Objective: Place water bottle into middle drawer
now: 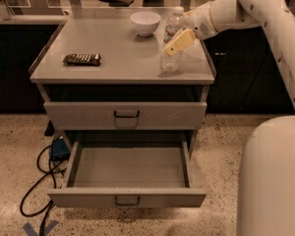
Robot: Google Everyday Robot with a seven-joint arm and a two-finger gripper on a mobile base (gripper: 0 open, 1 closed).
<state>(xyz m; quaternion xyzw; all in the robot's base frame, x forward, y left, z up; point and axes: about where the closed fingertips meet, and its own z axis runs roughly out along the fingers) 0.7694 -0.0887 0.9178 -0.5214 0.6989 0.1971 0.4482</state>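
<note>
Gripper [173, 44] at the water bottle [170, 63] standing on the cabinet top [113, 48] near the bowl [145, 22], hold can't be told; a loose pinch could topple it short of the open middle drawer [88, 198].

The white arm [265, 14] comes in from the upper right of the frame and bends to the left. Its pincer [178, 42] is in the upper middle, pointing down and left.

Dim, warm light from above, soft shadow under the claw [180, 41] at the water bottle [170, 62].
</note>
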